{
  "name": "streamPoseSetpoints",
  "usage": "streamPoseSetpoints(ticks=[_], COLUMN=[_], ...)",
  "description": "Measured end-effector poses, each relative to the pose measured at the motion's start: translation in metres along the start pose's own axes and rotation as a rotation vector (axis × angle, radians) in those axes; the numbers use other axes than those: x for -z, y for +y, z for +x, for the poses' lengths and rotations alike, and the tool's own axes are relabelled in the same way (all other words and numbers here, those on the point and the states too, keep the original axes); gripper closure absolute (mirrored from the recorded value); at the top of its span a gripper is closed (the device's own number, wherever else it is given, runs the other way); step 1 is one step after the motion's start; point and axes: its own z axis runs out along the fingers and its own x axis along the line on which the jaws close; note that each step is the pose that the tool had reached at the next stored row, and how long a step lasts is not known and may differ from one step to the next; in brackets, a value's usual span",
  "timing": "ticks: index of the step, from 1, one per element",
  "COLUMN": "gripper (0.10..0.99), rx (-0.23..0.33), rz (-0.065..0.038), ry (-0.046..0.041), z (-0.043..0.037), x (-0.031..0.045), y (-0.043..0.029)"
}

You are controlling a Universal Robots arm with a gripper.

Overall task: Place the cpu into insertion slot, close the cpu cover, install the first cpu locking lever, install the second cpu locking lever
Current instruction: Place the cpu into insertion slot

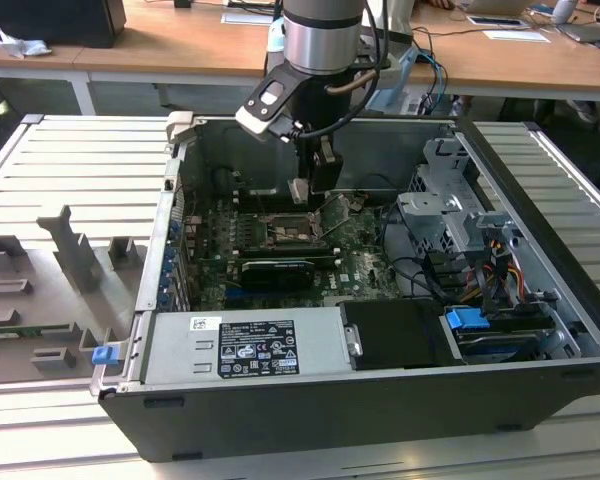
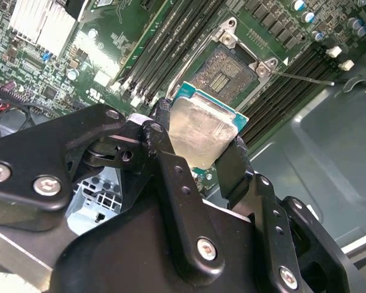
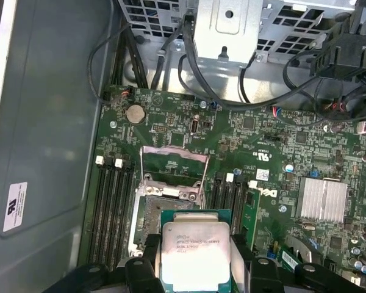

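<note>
Silver-beige metal up front: the cpu (image 2: 202, 137) is pinched by two opposite edges between the black fingers (image 2: 168, 159) of the end effector (image 2: 198, 145), heat-spreader face towards the camera, green carrier rim peeking out around it. The grip is closed on the chip and on nothing else.

In the exterior view the arm reaches down into the open computer case (image 1: 380, 400), with the end effector (image 1: 315, 178) over the middle of the motherboard (image 1: 355, 255).

The first wrist view gives the line-up: the chip hangs above the board, near the insertion slot (image 3: 151, 213) and overlapping its near edge, but not seated. The slot's contact field is bare. The cpu cover (image 3: 174, 149) stands tilted up on its hinge, on the side of the slot away from the chip, window wide open. In the second wrist view a thin wire locking lever (image 2: 305, 78) sticks out beside the slot, unlatched. Black memory slots (image 3: 113, 207) flank the socket on both sides.

Handling call: this looks a light, stiff, thin plate. The smooth metal top is probably slippery, so an edge grip like this one seems right. The underside and the slot's contact field I'd rate the fragile parts, unforgiving of any tilt or scrape
</note>
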Motion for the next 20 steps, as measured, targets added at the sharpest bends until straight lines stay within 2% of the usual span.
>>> streamPoseSetpoints(ticks=[14,18,20], gripper=[0.549,0.549,0.549], rx=[0.000,-0.018,-0.016], rz=[0.000,-0.001,-0.001], ry=[0.0011,0.0004,0.0005], z=[0.0000,0.0004,0.0011], x=[-0.0022,-0.0040,-0.0079], y=[-0.0001,-0.0030,-0.0059])
